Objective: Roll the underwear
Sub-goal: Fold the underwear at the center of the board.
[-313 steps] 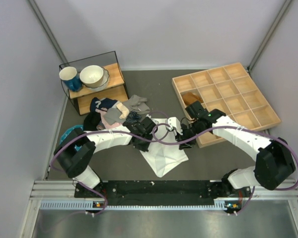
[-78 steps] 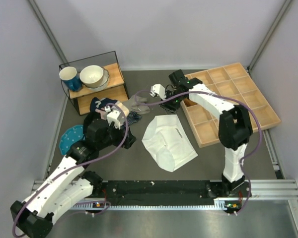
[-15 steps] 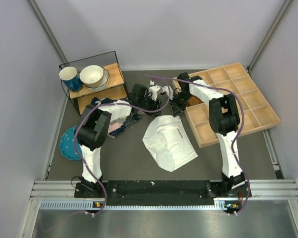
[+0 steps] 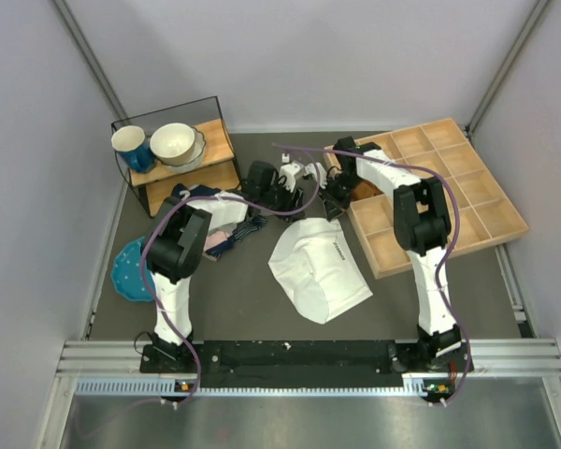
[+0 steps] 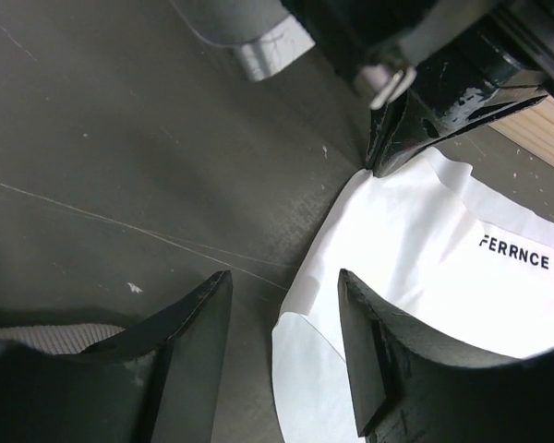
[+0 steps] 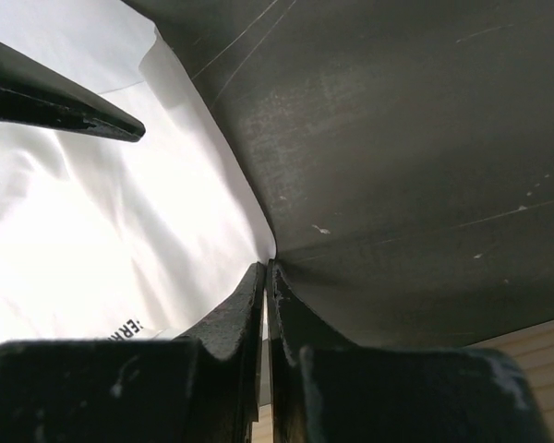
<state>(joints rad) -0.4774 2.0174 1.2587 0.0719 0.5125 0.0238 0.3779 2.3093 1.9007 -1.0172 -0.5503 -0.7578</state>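
White underwear [image 4: 318,271] with a printed waistband lies flat at the middle of the table. My right gripper [image 4: 333,202] is down at its far right corner, shut on the corner of the underwear [image 6: 120,212]; the fabric's tip meets the right gripper [image 6: 269,265] at the closed fingertips. My left gripper [image 4: 295,191] hovers low at the far left corner and is open. In the left wrist view the left gripper [image 5: 284,284] straddles the edge of the underwear [image 5: 425,268], with nothing held.
A pile of mixed clothes [image 4: 220,220] lies left of the grippers. A shelf [image 4: 182,164] with a blue cup and a bowl stands at the back left. A wooden compartment tray [image 4: 430,187] sits on the right. A blue dotted cloth [image 4: 126,271] lies at the left.
The left arm has swung from the left side across to the underwear's far left corner. The right gripper has come down and shut at the far right corner. In the last half second, almost nothing moved.
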